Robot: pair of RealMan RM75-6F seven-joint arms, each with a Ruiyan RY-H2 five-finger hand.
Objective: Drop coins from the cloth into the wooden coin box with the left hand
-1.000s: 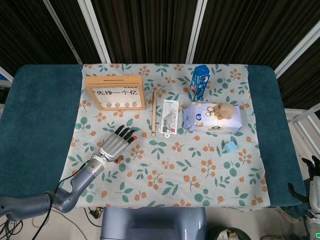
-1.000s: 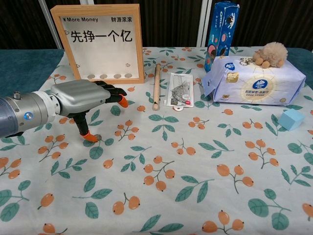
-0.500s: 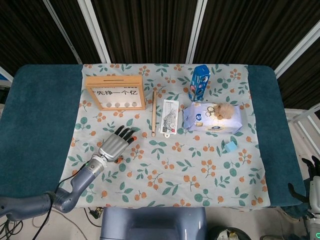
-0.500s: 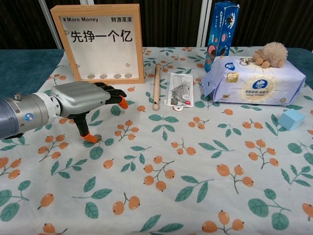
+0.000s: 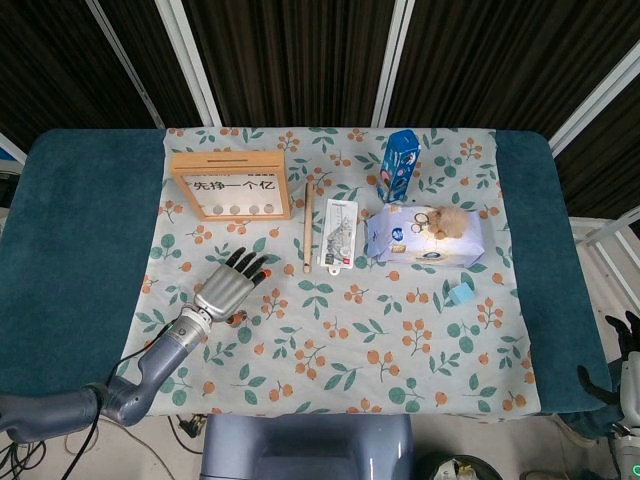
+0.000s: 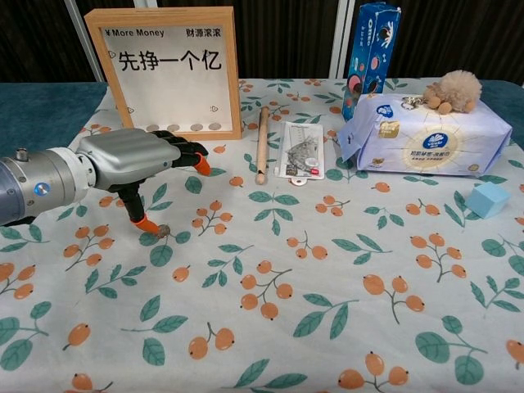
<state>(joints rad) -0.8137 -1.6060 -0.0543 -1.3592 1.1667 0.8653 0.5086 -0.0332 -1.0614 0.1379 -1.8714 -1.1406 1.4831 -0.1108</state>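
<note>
The wooden coin box [image 5: 230, 185] [image 6: 168, 74] stands upright at the back left of the floral cloth [image 6: 327, 270], with several coins lying behind its window. One small coin [image 6: 164, 231] lies on the cloth in front of it. My left hand [image 5: 228, 288] [image 6: 139, 155] hovers palm down over that spot, fingers stretched toward the box and holding nothing. Its orange thumb tip [image 6: 146, 222] points down to the cloth just left of the coin. My right hand [image 5: 625, 340] shows only as dark fingers at the far right edge of the head view, off the table.
A wooden stick [image 6: 262, 143] and a flat packet [image 6: 300, 150] lie right of the box. Further right are a tall blue carton [image 6: 372, 49], a tissue pack [image 6: 426, 135] with a plush toy [image 6: 453, 88] on it, and a small blue cube [image 6: 487, 199].
My left hand has moved only slightly; its thumb tip stays beside the coin. The coin has not moved.
</note>
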